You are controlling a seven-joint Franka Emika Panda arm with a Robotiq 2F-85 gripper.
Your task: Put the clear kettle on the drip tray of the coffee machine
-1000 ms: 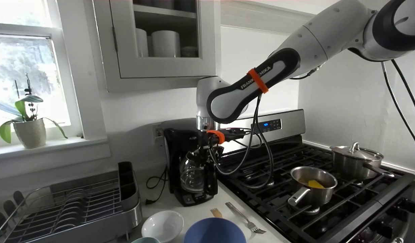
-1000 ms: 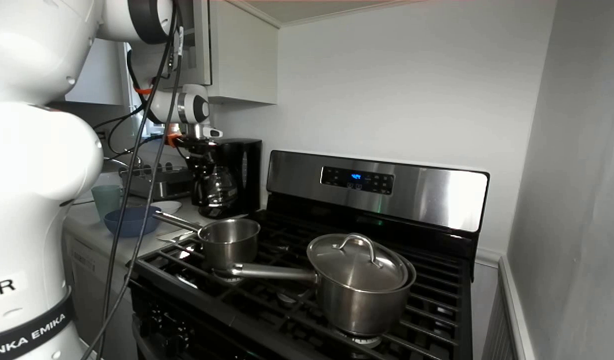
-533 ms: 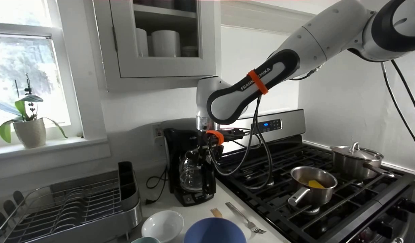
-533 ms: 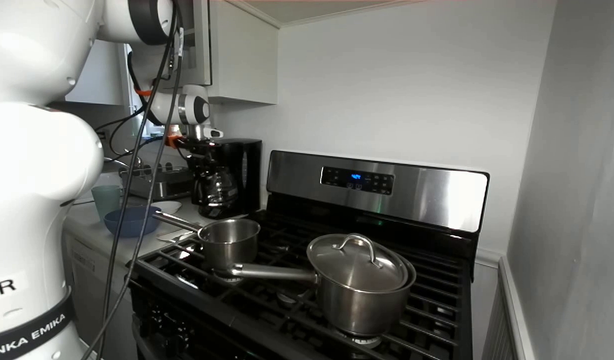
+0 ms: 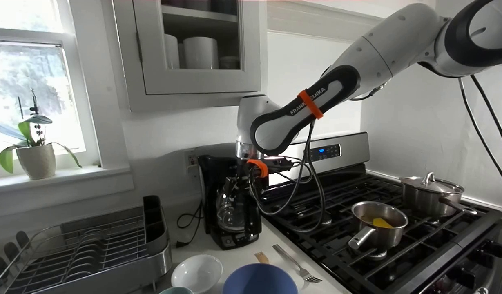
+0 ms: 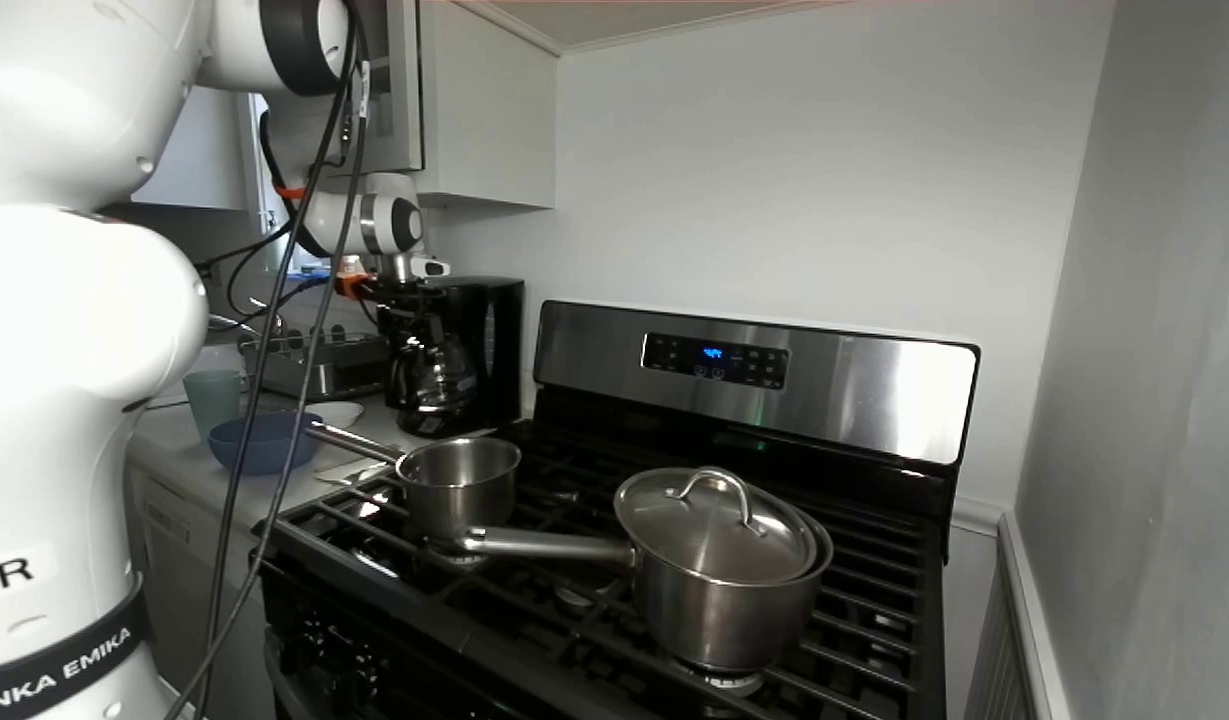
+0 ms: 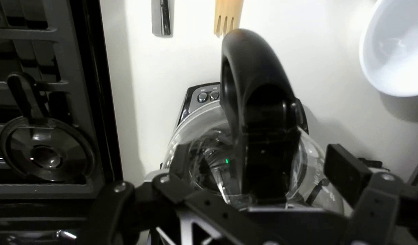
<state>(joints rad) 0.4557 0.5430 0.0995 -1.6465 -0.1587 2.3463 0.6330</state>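
Kettle upright inside the machine, over the tray and looking to rest on it, its handle turned out over the counter. Against half a second ago, kettle and machine stand in the same place; the arm has come down slightly, its orange strap a touch lower in an exterior view. The gripper has its jaws wide: in the wrist view the handle shows between the pads, with a gap on either side. How far apart they were then, I cannot tell.

The rest, left to right in an exterior view: a plant on the sill, the rack on the counter, a cup cut off by the lower edge, a plug lying between rack and machine. The white bowl sits near the machine's front; next come the blue bowl, a wooden fork showing just behind it, and a steel fork. The gripper hangs before the kettle's top and hides part of it; cables loop in front of the stove. On the stove stand the saucepan, something yellow in it, and, farthest right, the lidded pot, both well apart from the kettle.
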